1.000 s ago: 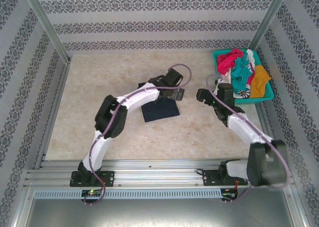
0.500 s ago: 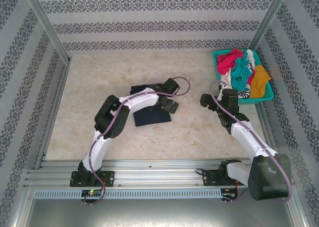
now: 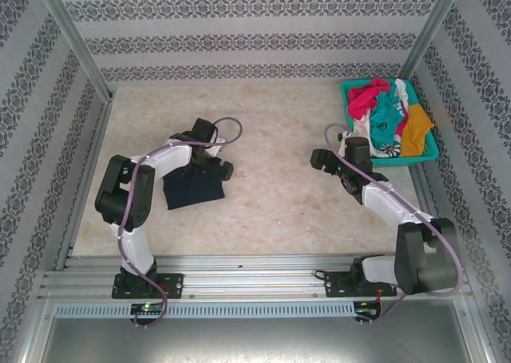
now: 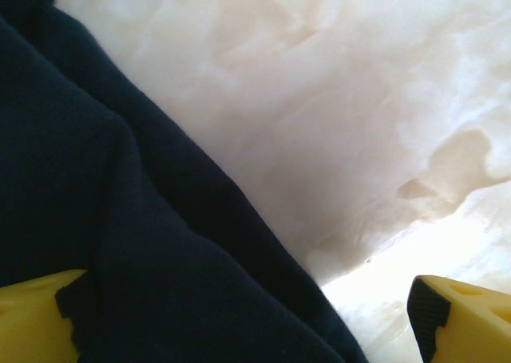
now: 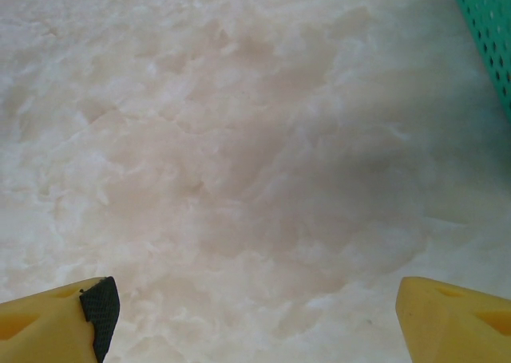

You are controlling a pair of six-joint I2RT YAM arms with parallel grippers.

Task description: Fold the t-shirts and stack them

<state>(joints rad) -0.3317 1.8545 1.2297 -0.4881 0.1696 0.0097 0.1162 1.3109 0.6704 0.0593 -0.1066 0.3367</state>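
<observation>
Although the pale marbled tabletop [image 3: 279, 211] carries one folded shirt, most of the work looks undone. At its far right corner, the teal lattice basket [image 3: 415, 160] holds a loose, unfolded heap. The navy t-shirt [image 3: 190, 189] lies left of the middle of the tabletop as a compact dark rectangle, a little rumpled along one edge, so I judge its folding finished or nearly so. It would serve as the base of the stack.

In the basket, the teal shirt [image 3: 389, 112], the red-pink shirt [image 3: 363, 100], the mustard shirt [image 3: 417, 136] and the white shirt [image 3: 405, 92] are tangled together, and all four have yet to be folded and stacked.

The left gripper [image 3: 222, 169] sits at the navy cloth's far right edge, fingers spread wide and gripping nothing. The right gripper [image 3: 319, 159], equally wide and carrying nothing, hangs above bare tabletop just beside the basket.
</observation>
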